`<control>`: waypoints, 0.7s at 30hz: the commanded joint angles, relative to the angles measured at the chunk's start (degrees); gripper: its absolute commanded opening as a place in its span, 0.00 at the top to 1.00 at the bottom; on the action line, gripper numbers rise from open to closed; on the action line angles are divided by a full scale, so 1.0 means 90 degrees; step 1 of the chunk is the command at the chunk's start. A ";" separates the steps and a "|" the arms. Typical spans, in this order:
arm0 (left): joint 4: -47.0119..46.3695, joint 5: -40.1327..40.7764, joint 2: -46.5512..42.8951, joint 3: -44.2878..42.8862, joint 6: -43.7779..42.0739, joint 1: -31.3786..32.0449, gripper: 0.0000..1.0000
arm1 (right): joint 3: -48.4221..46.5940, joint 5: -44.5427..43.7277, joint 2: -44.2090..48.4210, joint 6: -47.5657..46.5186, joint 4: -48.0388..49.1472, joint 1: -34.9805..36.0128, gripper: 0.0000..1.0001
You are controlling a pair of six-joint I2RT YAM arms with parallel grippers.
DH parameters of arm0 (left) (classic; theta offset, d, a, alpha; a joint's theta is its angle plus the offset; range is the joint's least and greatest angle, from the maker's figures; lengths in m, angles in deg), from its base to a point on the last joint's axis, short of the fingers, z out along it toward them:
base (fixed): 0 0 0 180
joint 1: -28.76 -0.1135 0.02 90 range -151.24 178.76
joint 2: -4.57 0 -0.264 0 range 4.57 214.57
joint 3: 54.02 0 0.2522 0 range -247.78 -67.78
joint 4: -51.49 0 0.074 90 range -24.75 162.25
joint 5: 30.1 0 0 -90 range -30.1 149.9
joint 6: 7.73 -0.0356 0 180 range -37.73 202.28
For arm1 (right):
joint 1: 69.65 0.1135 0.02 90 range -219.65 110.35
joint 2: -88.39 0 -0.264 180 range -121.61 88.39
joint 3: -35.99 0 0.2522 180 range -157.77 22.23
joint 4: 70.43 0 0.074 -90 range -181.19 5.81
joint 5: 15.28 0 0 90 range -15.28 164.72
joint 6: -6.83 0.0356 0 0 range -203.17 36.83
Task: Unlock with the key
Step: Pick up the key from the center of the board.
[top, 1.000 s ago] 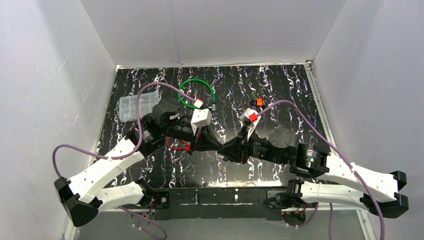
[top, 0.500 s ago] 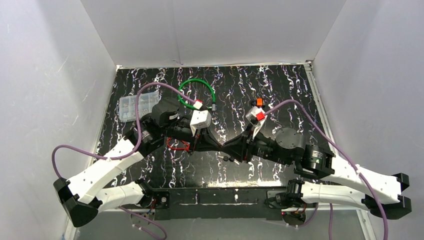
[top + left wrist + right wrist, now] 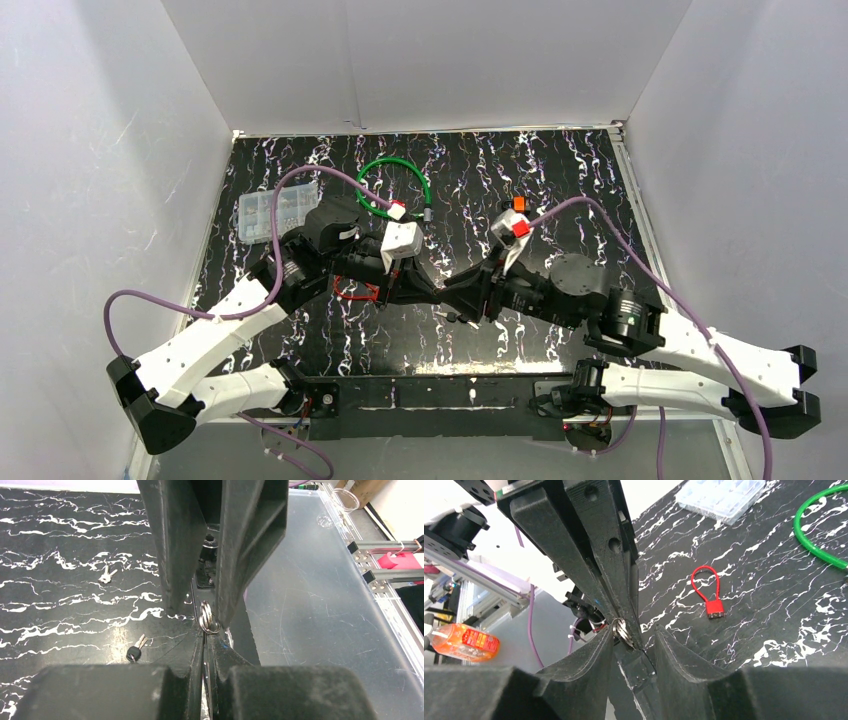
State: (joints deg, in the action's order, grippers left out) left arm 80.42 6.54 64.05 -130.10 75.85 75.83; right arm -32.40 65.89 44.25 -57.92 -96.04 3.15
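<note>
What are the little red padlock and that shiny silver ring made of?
Little red padlock: likely red-coated metal body, matte; its thin loop looks like plastic-sheathed cable, bending smoothly. Shiny silver ring: probably bare steel, with bright silvery glints.

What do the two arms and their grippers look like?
The left arm and right arm have white shells with black joints and bases. The left gripper and right gripper have matte black tapered fingers. A purple cable runs to each wrist's white camera, red-tagged.
</note>
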 commanded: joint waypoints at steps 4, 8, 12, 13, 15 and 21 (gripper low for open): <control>0.0119 -0.0131 -0.0068 -0.0244 -0.0031 0.0013 1.00 | -0.0214 0.0108 -0.0143 -0.0103 0.0213 -0.0013 0.66; 0.0130 -0.0147 -0.0066 -0.0248 -0.0014 0.0005 1.00 | -0.0162 0.0063 -0.0081 -0.0100 0.0336 -0.0012 0.91; 0.0164 -0.0221 -0.0053 -0.0281 -0.0014 0.0007 1.00 | -0.0075 -0.0010 0.0030 -0.0054 0.0384 -0.0012 0.99; 0.0200 -0.0232 -0.0050 -0.0304 -0.0022 0.0008 1.00 | -0.0052 -0.0029 0.0059 -0.0044 0.0395 -0.0012 0.99; 0.0386 -0.0300 -0.0021 -0.0378 -0.0091 0.0010 1.00 | -0.0053 -0.0053 0.0103 -0.0004 0.0328 -0.0012 0.99; 0.0802 -0.0596 0.0022 -0.0517 -0.0234 0.0006 0.91 | -0.0031 -0.0114 0.0240 0.0049 0.0102 -0.0012 0.99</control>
State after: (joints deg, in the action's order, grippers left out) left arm 83.00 5.31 64.94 -132.45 75.09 75.77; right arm -32.34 67.97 44.49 -57.70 -95.75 3.28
